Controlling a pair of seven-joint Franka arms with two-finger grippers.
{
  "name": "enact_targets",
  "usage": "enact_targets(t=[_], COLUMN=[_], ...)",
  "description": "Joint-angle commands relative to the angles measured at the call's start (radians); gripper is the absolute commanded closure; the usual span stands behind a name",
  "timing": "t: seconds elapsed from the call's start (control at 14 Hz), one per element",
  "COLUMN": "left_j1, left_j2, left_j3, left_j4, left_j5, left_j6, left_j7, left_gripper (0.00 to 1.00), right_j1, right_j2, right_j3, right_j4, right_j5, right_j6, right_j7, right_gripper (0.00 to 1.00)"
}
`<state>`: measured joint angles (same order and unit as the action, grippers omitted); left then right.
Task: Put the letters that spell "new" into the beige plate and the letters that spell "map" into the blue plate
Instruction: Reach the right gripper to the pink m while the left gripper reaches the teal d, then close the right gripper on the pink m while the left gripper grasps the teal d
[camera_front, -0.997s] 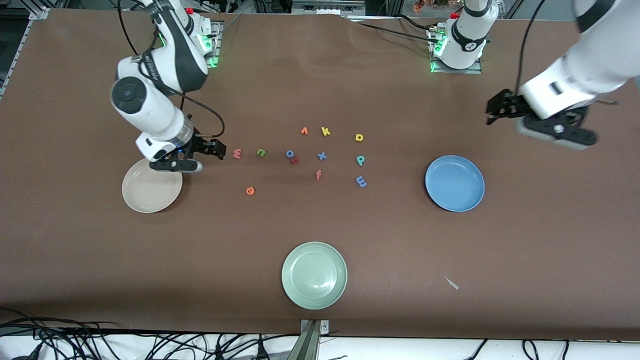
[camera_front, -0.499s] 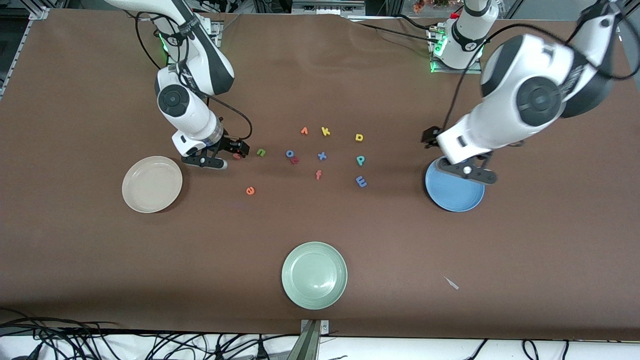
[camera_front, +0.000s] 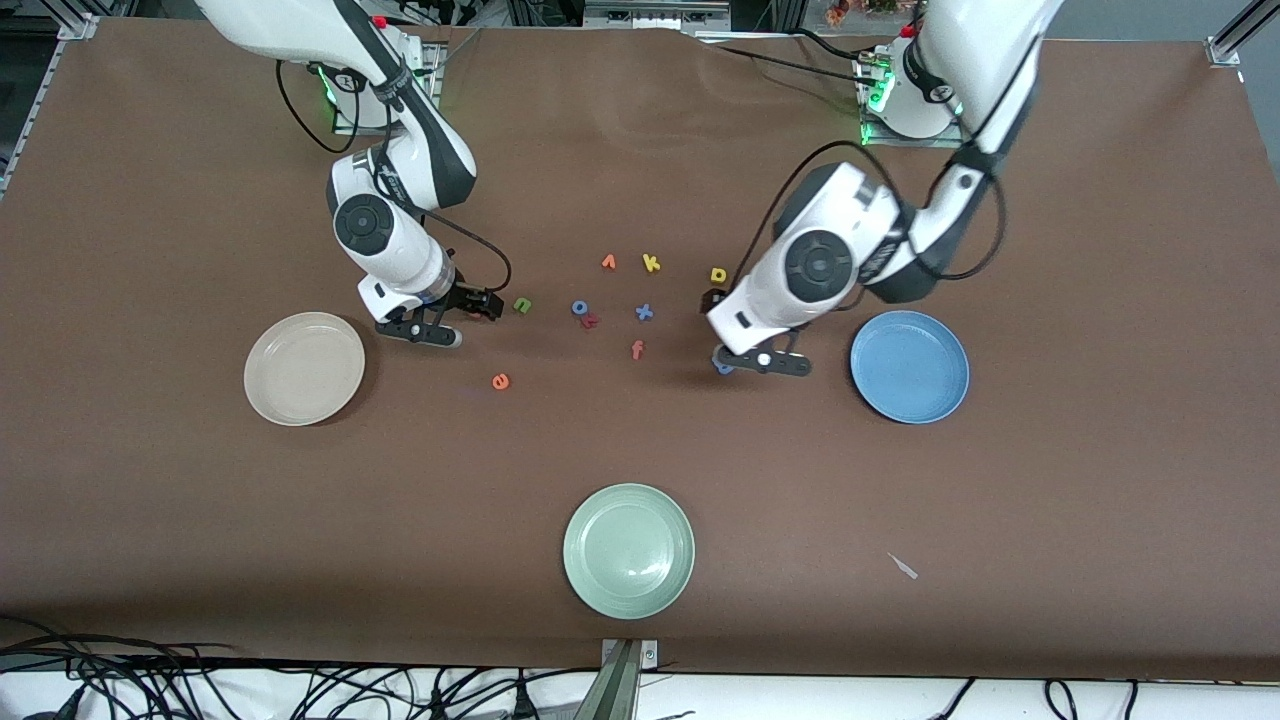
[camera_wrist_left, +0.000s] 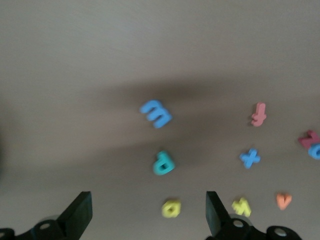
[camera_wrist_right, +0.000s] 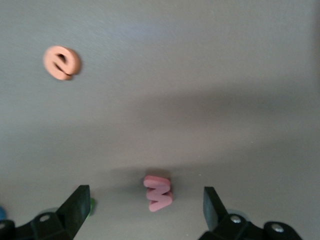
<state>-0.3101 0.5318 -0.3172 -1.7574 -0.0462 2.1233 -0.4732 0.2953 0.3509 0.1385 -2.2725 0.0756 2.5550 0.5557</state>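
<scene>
My right gripper (camera_front: 478, 305) hangs open low over the pinkish-red w (camera_wrist_right: 158, 192), which lies between its fingers (camera_wrist_right: 75, 209) untouched. The green n (camera_front: 522, 304) lies beside it and the orange e (camera_front: 500, 381) nearer the camera. The beige plate (camera_front: 304, 368) sits toward the right arm's end. My left gripper (camera_front: 714, 303) is open over the yellow a (camera_wrist_left: 171, 208), with the teal p (camera_wrist_left: 163, 163) and blue m (camera_wrist_left: 156, 113) close by. In the front view the arm hides the p. The blue plate (camera_front: 909, 366) sits beside the left arm.
Other letters lie mid-table: orange v (camera_front: 608, 262), yellow k (camera_front: 651, 263), blue x (camera_front: 644, 312), orange-red f (camera_front: 637, 349), a blue o (camera_front: 580, 307) on a red letter. A pale green plate (camera_front: 628, 550) sits near the front edge.
The right gripper moved from beside the beige plate to over the w. The left arm swung in from the table's end, past the blue plate, to the a, p and m.
</scene>
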Motion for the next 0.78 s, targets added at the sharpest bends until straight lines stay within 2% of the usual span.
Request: enact_targets(t=[0.0,0.14,0.28,0.43,0.5,0.57,0.71], left_j1=[-0.032,-0.034,-0.075,-0.075,-0.075,-0.07,-0.047], left_j2=[-0.019,0.0,0.014,0.045,0.053,0.056,0.057], left_j3=[0.009,0.006,0.007,0.007,0.007,0.007,0.006], left_j4=[-0.123,-0.163,-0.174,-0.177,-0.188,-0.191,-0.204], left_j5=[0.07,0.168,0.177,0.178,0.178,0.178,0.178], left_j6=[0.162,0.222,0.242,0.271,0.292,0.303,0.306], left_j7=[-0.074,-0.123,-0.194,-0.196,-0.196,-0.194,-0.18], left_gripper=[0.0,0.0,0.0,0.01,0.05,0.14,0.16], right_j1=[0.005,0.007,0.007,0.008,0.008,0.008,0.01], right_j2=[0.025,0.039,0.042,0.045,0.045,0.045,0.049], right_j3=[0.0,0.0,0.0,0.001,0.001,0.003,0.003], right_j4=[-0.008,-0.005,-0.005,-0.005,-0.005,-0.005,-0.007], right_j5=[-0.005,-0.005,-0.005,-0.005,-0.005,-0.005,-0.005], right_j6=[0.024,0.027,0.028,0.031,0.031,0.033,0.031], right_j7=[0.038,0.038,0.039,0.04,0.04,0.04,0.04], right_gripper=[0.02,0.06,0.13,0.29,0.37,0.44,0.52])
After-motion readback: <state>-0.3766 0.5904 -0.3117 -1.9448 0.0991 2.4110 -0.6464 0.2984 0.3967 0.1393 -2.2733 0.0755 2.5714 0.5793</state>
